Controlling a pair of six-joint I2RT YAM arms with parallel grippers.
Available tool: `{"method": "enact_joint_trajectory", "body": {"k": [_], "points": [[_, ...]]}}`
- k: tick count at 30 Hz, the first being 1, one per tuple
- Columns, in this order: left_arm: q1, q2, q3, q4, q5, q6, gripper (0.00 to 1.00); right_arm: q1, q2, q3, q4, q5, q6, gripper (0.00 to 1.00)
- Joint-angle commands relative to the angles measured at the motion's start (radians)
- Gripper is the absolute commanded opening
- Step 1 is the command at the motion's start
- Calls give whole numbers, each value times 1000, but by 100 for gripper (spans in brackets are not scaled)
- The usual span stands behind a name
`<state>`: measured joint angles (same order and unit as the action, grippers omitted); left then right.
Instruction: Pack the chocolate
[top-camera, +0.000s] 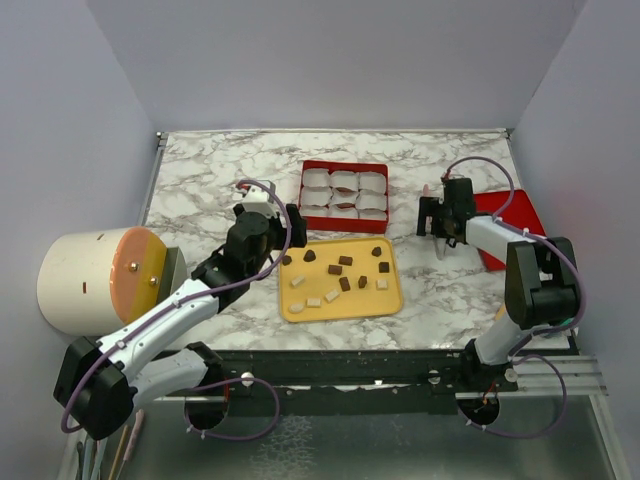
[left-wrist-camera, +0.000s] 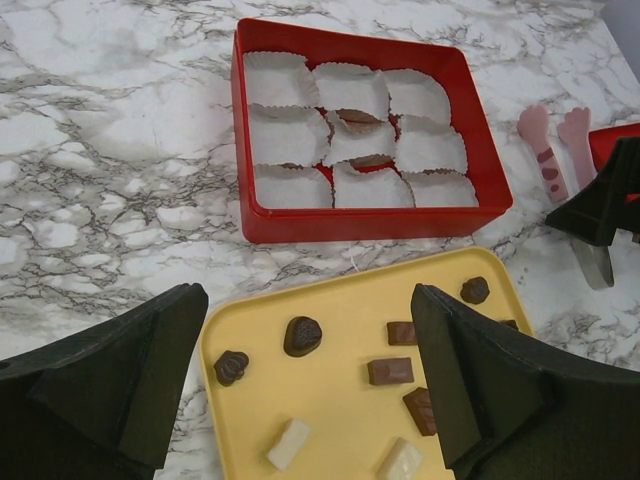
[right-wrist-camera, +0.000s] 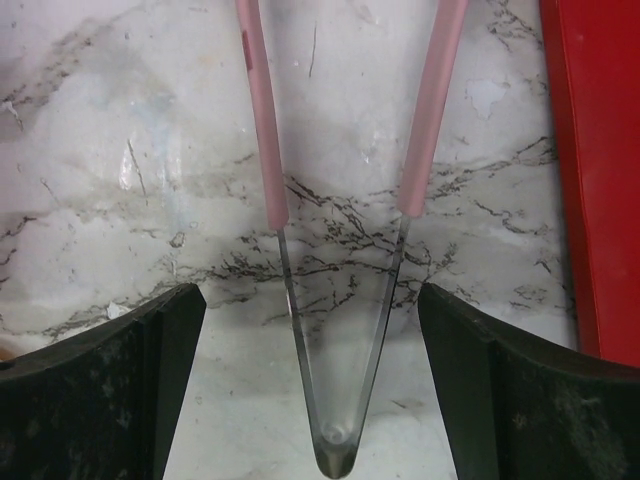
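Several brown chocolate pieces (top-camera: 335, 269) lie on a yellow tray (top-camera: 390, 300), with a few white pieces among them. The red box (top-camera: 344, 167) behind it holds white paper cups; two middle cups hold brown pieces (left-wrist-camera: 355, 118). My left gripper (top-camera: 290, 225) is open and empty over the tray's left end; its view shows the chocolates (left-wrist-camera: 302, 335) between the jaws. My right gripper (top-camera: 440, 235) is open, its jaws standing wide either side of metal tongs (right-wrist-camera: 335, 450) with pink tips, which lie on the marble without touching them.
A red lid (top-camera: 512, 225) lies right of the right gripper. A large white cylinder with an orange face (top-camera: 95, 280) lies at the left edge. The tongs' pink tips (left-wrist-camera: 545, 150) point toward the back of the table. Grey walls enclose the marble table (top-camera: 200, 180).
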<state>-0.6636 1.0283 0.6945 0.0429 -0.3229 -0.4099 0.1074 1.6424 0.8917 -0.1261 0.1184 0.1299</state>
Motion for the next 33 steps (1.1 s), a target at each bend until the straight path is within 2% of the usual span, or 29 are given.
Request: {"method": "enact_joint_trajectory", "body": {"k": [1,12,14,21,30,31,33], "points": [[-6,11,-13,18,-17,8,93,-4,41,40,39,23,1,92],[-7,28,-16,26,-28,3,93,-5,96,57,41,67,12,86],[-6,30,-16,26,-28,3,93,-5,103,61,42,70,13,83],[-6,40,-16,33,-29,3,93,-4,125,71,28,92,22,56],[-6,48,-16,38,-28,2,93,-5,95,66,-11,138,74,32],[-7,50,-14,39,-26,2,93,-4,94,71,-25,144,81,27],[-7,54,-11,37,-23,2,93,-4,93,89,-61,145,88,24]]}}
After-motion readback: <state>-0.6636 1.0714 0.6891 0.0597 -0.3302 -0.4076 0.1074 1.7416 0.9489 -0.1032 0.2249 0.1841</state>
